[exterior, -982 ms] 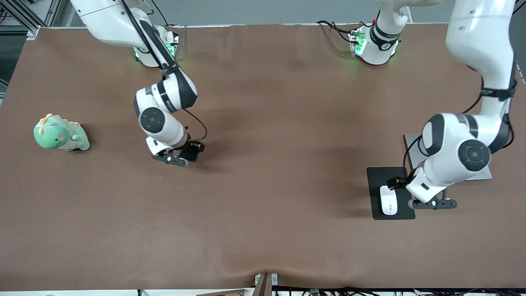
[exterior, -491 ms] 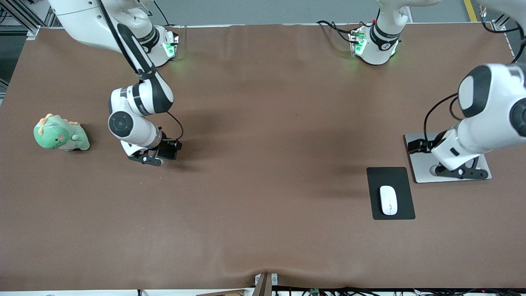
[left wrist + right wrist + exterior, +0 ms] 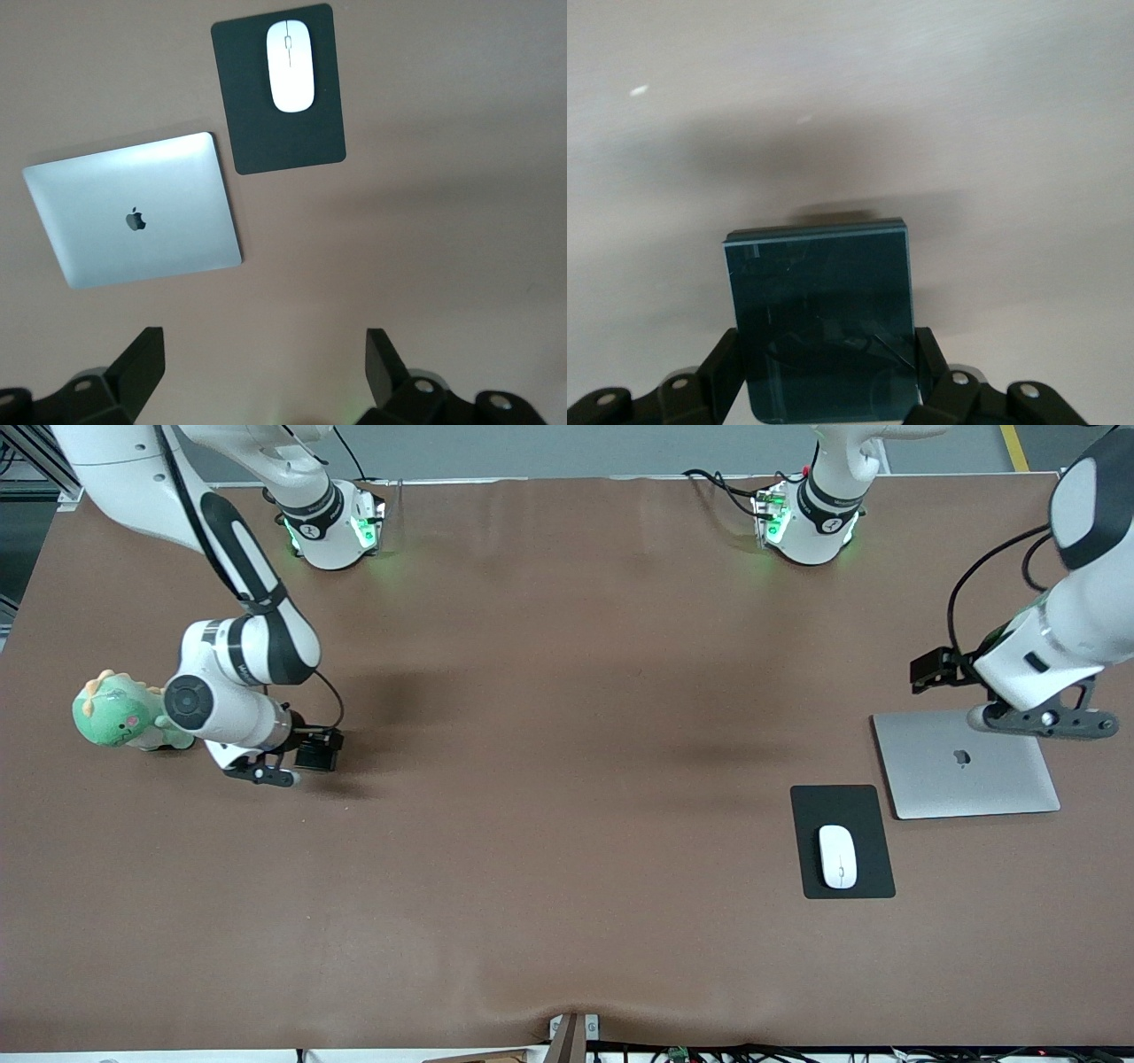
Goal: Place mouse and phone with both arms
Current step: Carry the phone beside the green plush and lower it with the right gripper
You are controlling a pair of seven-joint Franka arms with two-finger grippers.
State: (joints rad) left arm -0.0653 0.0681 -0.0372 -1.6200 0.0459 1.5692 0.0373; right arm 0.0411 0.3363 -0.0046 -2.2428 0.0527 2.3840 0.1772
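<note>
Front view, going across from the right arm's end: green dino toy (image 3: 130, 713) sits near that end edge of the bench (image 3: 567, 921), about mid-depth. Right gripper (image 3: 259, 772) hangs over bare mat just beside the toy, toward the bench middle; the wrist partly covers the toy from this camera. Jaws clamped on the phone (image 3: 319, 751). Right wrist view confirms: phone (image 3: 821, 310) sits between both fingers (image 3: 726, 359), flat face to the camera, nothing but bare mat under it.

Middle of the bench: nothing on the mat but shadows.

Toward the left arm's end: black pad (image 3: 842, 841) with the mouse (image 3: 837, 856) lying on it, in the part of the pad nearer the front camera. Closed silver laptop (image 3: 966, 763) just beside the pad, farther from the camera and closer to the end edge; corners near each other, a thin gap shows. Left gripper (image 3: 1045, 722) hangs over the laptop's farther edge, jaws wide, holding nothing. Left wrist view: mouse (image 3: 290, 65), pad (image 3: 279, 97) and laptop (image 3: 133, 217) all in plain sight, fingers (image 3: 142, 359) spread, nothing between them.
</note>
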